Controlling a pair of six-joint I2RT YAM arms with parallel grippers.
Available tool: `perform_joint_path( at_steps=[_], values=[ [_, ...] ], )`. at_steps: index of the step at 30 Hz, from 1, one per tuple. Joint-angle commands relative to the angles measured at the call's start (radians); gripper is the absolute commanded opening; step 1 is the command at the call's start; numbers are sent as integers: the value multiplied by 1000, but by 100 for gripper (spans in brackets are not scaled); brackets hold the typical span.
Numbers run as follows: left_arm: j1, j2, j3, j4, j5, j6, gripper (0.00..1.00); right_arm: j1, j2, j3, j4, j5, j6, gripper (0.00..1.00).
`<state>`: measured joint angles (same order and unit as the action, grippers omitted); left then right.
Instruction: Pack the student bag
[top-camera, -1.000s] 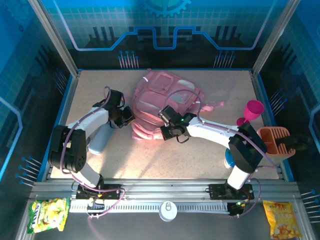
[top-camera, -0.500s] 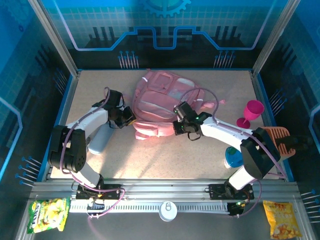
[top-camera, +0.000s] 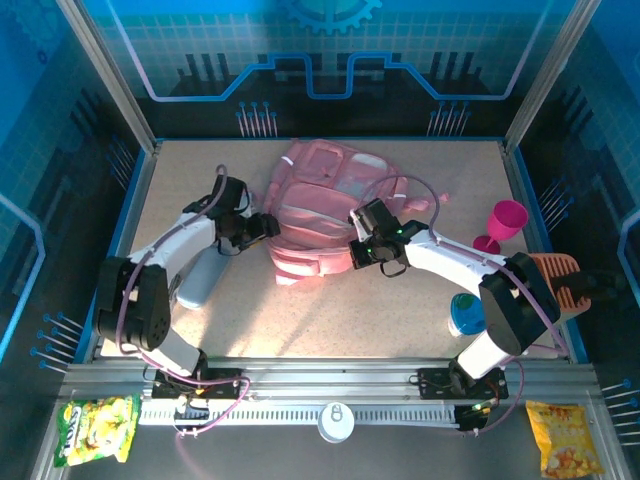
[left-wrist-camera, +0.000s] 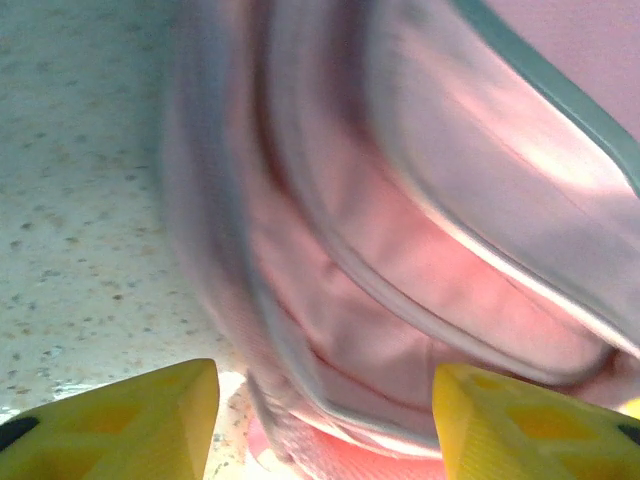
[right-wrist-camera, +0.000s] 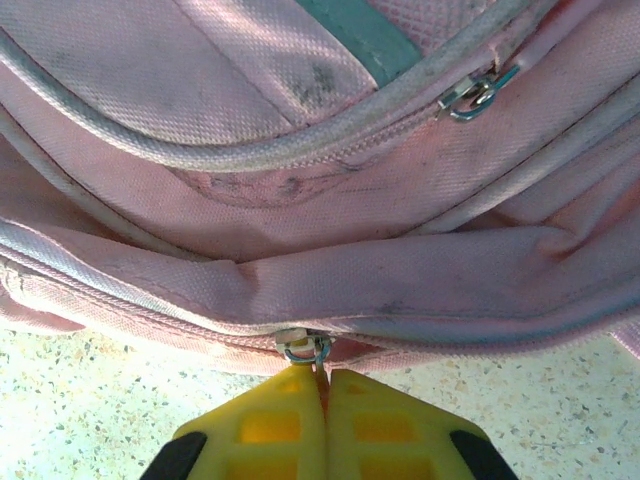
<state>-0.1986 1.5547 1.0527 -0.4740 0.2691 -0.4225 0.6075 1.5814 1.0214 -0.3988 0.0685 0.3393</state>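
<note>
The student bag (top-camera: 320, 200), a soft pink backpack, lies at the middle back of the table. My left gripper (top-camera: 264, 228) is at its left edge. In the left wrist view its yellow fingers (left-wrist-camera: 120, 420) stand apart and open, with the bag's blurred piped edge (left-wrist-camera: 400, 260) ahead of and partly between them. My right gripper (top-camera: 362, 251) is at the bag's near right side. The right wrist view shows this gripper (right-wrist-camera: 326, 388) shut on a metal zipper pull (right-wrist-camera: 315, 349) on the bag's lower seam (right-wrist-camera: 400, 290). A second zipper pull (right-wrist-camera: 472, 92) sits higher up.
A magenta goblet (top-camera: 505, 224) stands at the right, with an orange holder (top-camera: 556, 284) and a blue round thing (top-camera: 467, 315) nearer. A grey-blue pouch (top-camera: 198, 280) lies under the left arm. Snack bags (top-camera: 95, 428) (top-camera: 565, 438) lie beyond the front rail.
My left gripper has opened and let go of the bag's left edge. My right gripper moved right and back along the bag, shut on the zipper pull; the bag's near edge shifted.
</note>
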Motion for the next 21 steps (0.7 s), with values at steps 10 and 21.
perform_joint_path(
  at_steps=[10, 21],
  values=[
    [-238, 52, 66, 71, 110, 516, 62, -27, -73, -31, 20, -53, -7, 3],
    [-258, 212, 141, 51, 186, 661, 58, -38, -93, -61, 41, -88, 1, 3]
  ],
)
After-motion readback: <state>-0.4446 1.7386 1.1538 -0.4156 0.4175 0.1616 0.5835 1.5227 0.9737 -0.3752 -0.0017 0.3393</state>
